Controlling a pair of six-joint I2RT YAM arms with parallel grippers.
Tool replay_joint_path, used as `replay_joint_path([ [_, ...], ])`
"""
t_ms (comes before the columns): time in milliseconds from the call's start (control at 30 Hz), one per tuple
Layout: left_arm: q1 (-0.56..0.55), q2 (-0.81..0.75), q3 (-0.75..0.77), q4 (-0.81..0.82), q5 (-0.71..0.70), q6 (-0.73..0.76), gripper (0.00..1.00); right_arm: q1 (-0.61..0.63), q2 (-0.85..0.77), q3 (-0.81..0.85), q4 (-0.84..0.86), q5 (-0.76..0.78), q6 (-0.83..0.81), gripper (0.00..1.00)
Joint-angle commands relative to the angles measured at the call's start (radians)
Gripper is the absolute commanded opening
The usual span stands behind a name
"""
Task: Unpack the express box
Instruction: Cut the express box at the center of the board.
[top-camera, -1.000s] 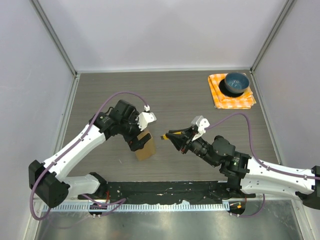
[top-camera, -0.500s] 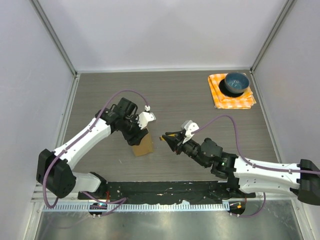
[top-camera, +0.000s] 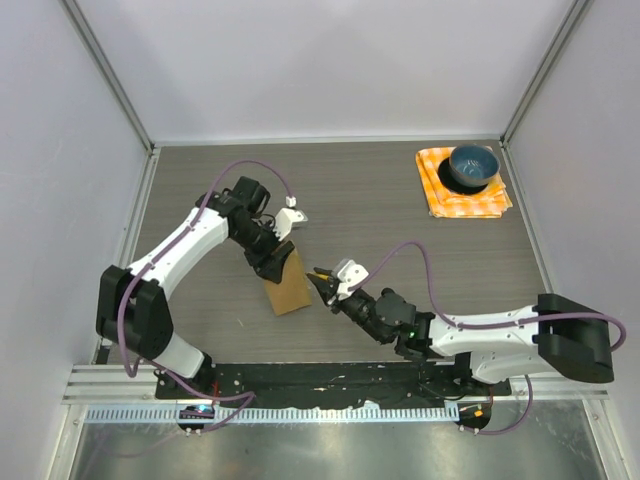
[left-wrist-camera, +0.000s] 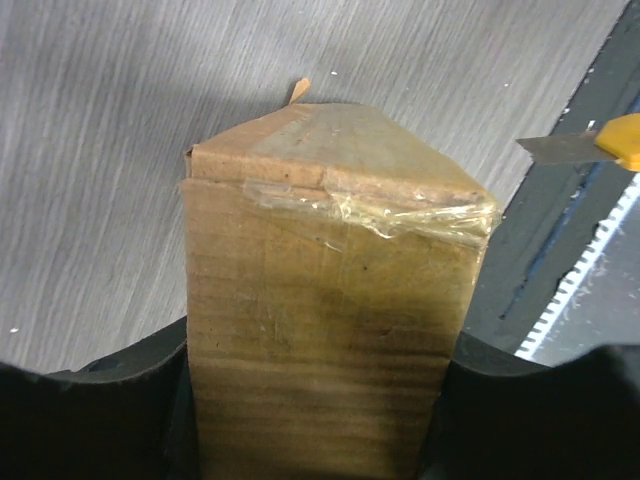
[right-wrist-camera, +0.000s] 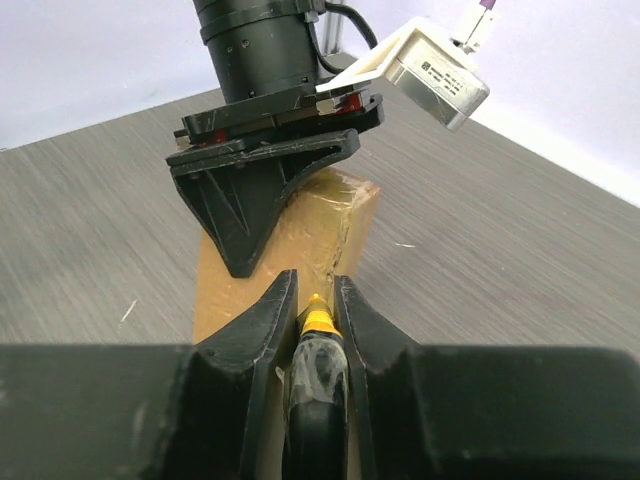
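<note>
The express box (top-camera: 287, 289) is a brown taped carton standing on end on the table. My left gripper (top-camera: 274, 261) is shut on its upper part; in the left wrist view the box (left-wrist-camera: 330, 290) fills the space between the black fingers (left-wrist-camera: 100, 410). My right gripper (top-camera: 328, 284) is shut on a black utility knife with a yellow tip (right-wrist-camera: 316, 322). The knife points at the box's taped seam (right-wrist-camera: 335, 235), very close to it. The blade (left-wrist-camera: 556, 148) shows just right of the box in the left wrist view. The left gripper (right-wrist-camera: 262, 190) clamps the box from above in the right wrist view.
An orange checked cloth (top-camera: 445, 195) lies at the far right corner with a blue bowl (top-camera: 472, 165) on it. A black base rail (top-camera: 330, 385) runs along the near edge. Grey walls close in the table on three sides.
My right arm has moved left, bringing the knife from mid-table to the box's right side. My left gripper has shifted a little and tilted the box more.
</note>
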Motion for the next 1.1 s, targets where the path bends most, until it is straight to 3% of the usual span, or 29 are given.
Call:
replay_joint_path([
  [0,0.027,0.056,0.033,-0.124,0.127,0.029,0.32,0.007,0.076,0.037,0.269,0.078,-0.11,0.01],
  [300,0.032,0.056,0.03,-0.135,0.112,0.032,0.31,0.027,0.188,0.062,0.442,0.121,-0.19,0.01],
  [700,0.032,0.028,0.022,-0.107,0.104,0.001,0.3,0.089,0.142,0.057,0.416,0.133,-0.17,0.01],
  [1067,0.032,-0.001,0.024,-0.116,0.104,-0.003,0.3,0.09,0.194,0.064,0.43,0.159,-0.159,0.01],
])
